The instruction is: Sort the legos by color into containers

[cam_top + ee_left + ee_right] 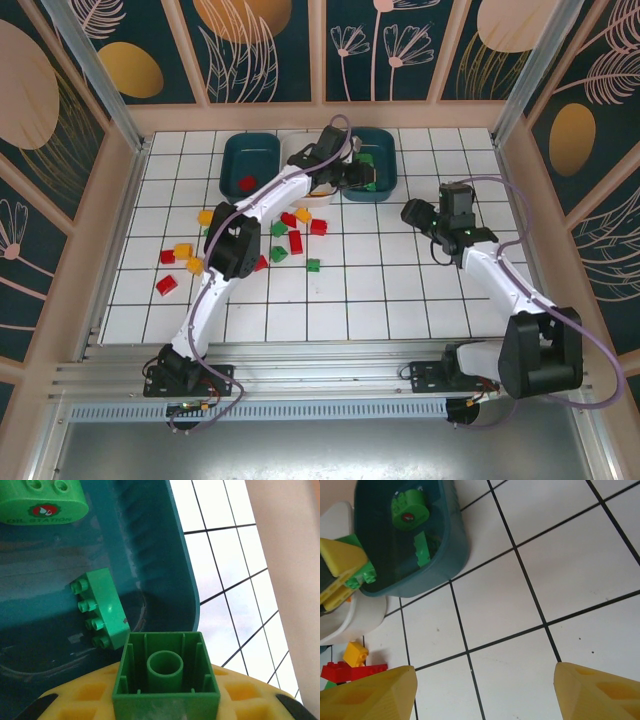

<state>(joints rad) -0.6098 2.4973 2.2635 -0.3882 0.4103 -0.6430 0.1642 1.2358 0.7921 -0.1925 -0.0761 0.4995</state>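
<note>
Left fingers (pixel 80 702) pinched on a green brick (pixel 166 675), hanging over the right teal tray (pixel 170 555), two green pieces (pixel 102 607) inside it. Right fingers (pixel 370 695) gape wide, holding nothing, above the bare surface (pixel 510 605). Loose bricks (pixel 296 241) lie scattered mid-surface.

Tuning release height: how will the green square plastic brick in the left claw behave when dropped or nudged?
Probably light: the green square plastic brick shows a hollow underside. Likely stiff: its walls look straight in the left claw. Flat faces suggest it settles, not rolls, in the dark teal plastic tray.
</note>
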